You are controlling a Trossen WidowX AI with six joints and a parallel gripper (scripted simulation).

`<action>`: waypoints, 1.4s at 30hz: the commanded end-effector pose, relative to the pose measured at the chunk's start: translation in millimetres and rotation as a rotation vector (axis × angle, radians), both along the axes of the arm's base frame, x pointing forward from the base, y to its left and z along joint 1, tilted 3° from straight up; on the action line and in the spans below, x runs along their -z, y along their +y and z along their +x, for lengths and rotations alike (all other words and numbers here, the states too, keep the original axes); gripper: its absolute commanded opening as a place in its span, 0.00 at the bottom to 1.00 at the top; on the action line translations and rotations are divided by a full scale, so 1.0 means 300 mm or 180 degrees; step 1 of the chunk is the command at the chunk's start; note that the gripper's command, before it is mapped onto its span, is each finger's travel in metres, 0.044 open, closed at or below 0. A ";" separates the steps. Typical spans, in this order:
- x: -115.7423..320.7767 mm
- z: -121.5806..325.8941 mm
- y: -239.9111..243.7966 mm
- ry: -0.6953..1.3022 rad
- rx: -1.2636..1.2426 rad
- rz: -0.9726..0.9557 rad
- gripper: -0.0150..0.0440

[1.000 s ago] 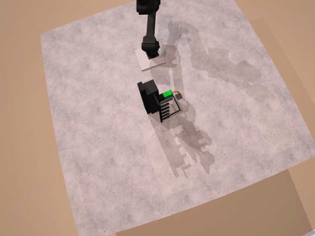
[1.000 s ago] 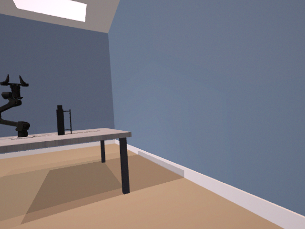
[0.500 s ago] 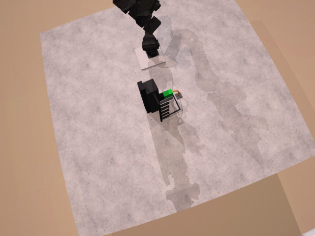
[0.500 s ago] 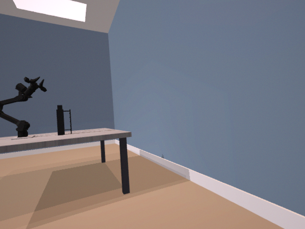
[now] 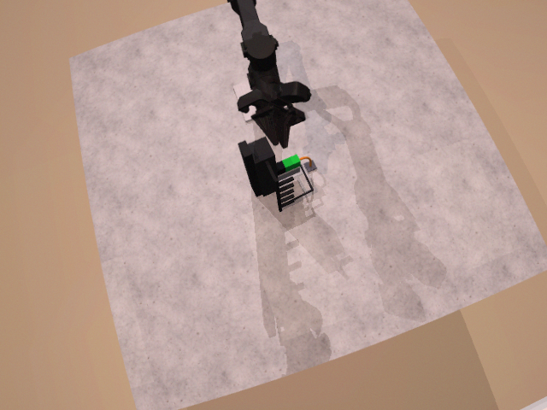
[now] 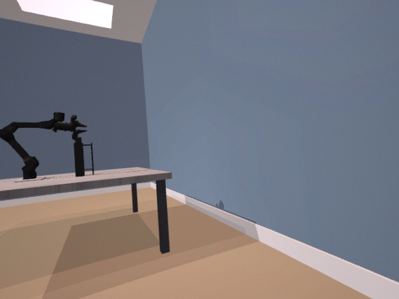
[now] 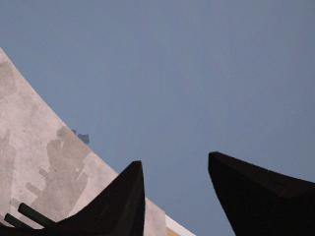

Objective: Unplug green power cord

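No brand, label or writing can be read on anything here. The bright green block-shaped plug (image 5: 290,162) sits at the top end of the tall black power strip (image 5: 258,166), which stands upright on the mottled grey stone-look table (image 5: 154,220); in the top view the plug juts sideways from the strip toward the picture's right, its long axis lying level across the strip's face. A short orange cord (image 5: 306,159) curves out of the plug's far end and drops to a small grey block (image 5: 312,167) on the table just beside it. Below the plug a black ladder-like rack of bars (image 5: 287,192) runs down the strip's side. The black claw (image 5: 278,137) of the dark robot arm (image 5: 258,43) hovers above the strip's top, near the plug but apart from it. Its two pointed fingers stand partly apart, released, with mostly blue wall showing between them in the wrist view, gripping nothing.
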State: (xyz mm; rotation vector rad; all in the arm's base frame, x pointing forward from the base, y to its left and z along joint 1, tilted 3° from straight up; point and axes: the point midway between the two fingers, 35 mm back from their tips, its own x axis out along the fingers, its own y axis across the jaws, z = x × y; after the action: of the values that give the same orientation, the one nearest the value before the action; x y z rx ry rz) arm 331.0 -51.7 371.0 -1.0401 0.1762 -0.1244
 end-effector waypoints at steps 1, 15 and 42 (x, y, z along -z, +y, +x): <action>0.186 0.076 0.056 0.0916 -0.0247 -0.0163 0.53; 0.763 -0.078 0.263 0.4454 -0.1731 -0.1013 0.53; 0.777 -0.093 0.212 0.4643 -0.1833 -0.1059 0.53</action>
State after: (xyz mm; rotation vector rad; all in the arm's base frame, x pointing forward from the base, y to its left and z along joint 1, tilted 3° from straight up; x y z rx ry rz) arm 302.4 16.6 136.8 -1.2978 1.1856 1.1953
